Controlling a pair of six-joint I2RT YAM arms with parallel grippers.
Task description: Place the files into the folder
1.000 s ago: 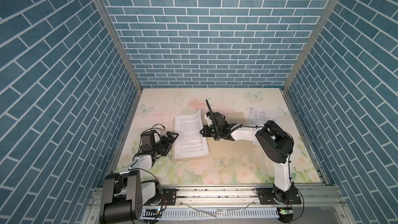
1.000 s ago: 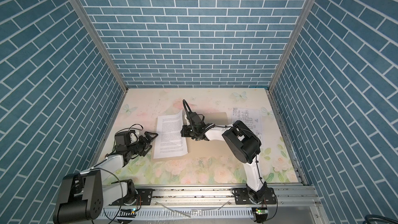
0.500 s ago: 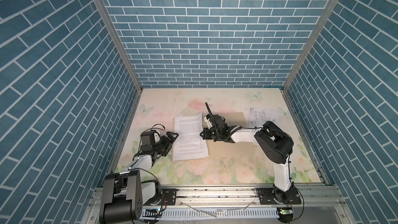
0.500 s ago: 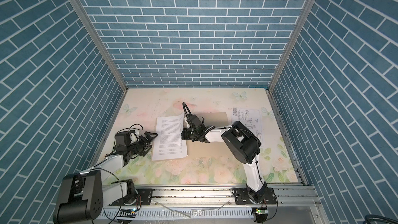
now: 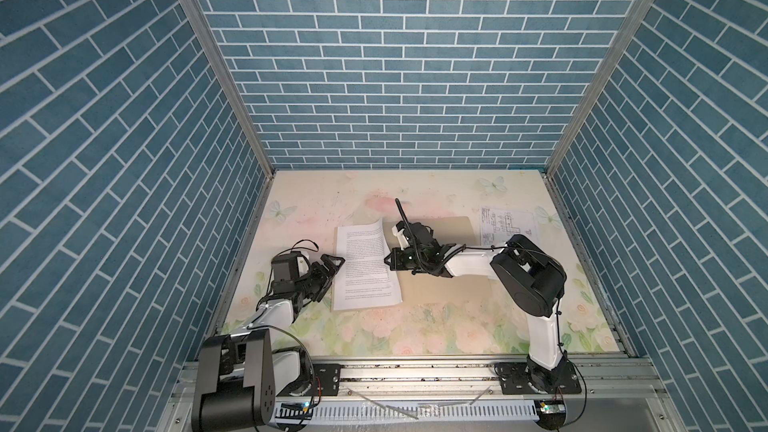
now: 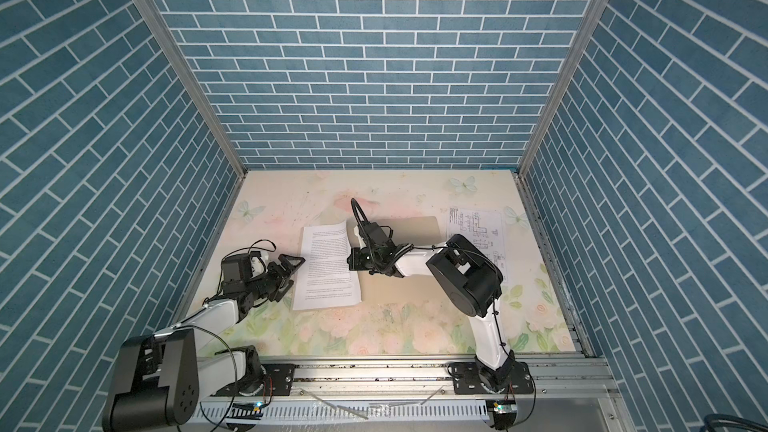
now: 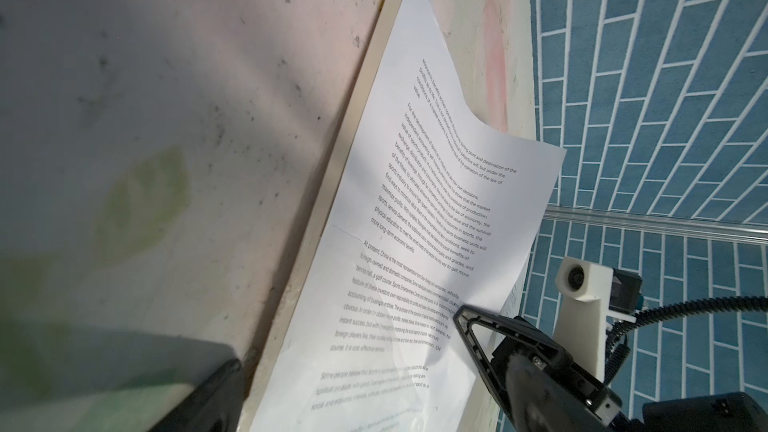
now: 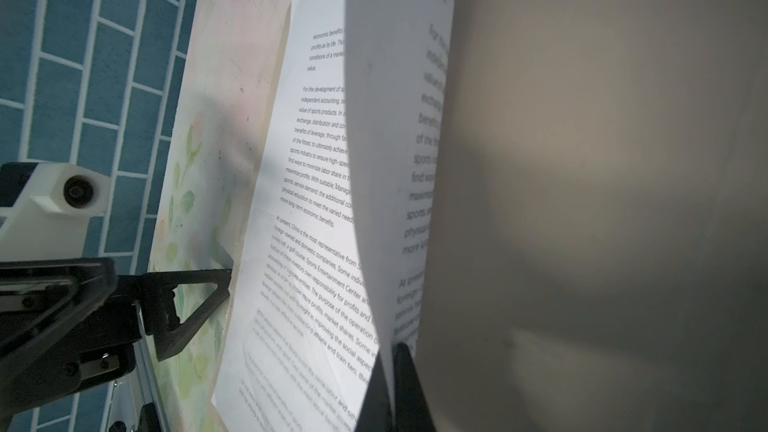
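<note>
The folder (image 5: 436,290) lies open and flat mid-table, tan, partly under my right arm. The printed text sheet (image 5: 365,272) rests on its left half. Its right edge curls up, pinched in my shut right gripper (image 5: 390,261), and the right wrist view shows the fingers (image 8: 409,388) closed on that raised edge (image 8: 390,201). My left gripper (image 5: 332,270) stands open at the sheet's left edge; in the left wrist view the sheet (image 7: 415,222) lies between its spread fingers (image 7: 478,326). The line-drawing sheet (image 5: 505,226) lies flat on the table, right of the folder.
Blue brick-pattern walls (image 5: 399,76) close in the floral tabletop (image 5: 415,326) on three sides. An aluminium rail (image 5: 415,371) with both arm bases runs along the front edge. My right arm's dark elbow (image 5: 528,280) hangs just beyond the folder's right edge.
My right gripper has moved a little left and toward the front, taking the text sheet's raised edge with it. The left arm has stayed still.
</note>
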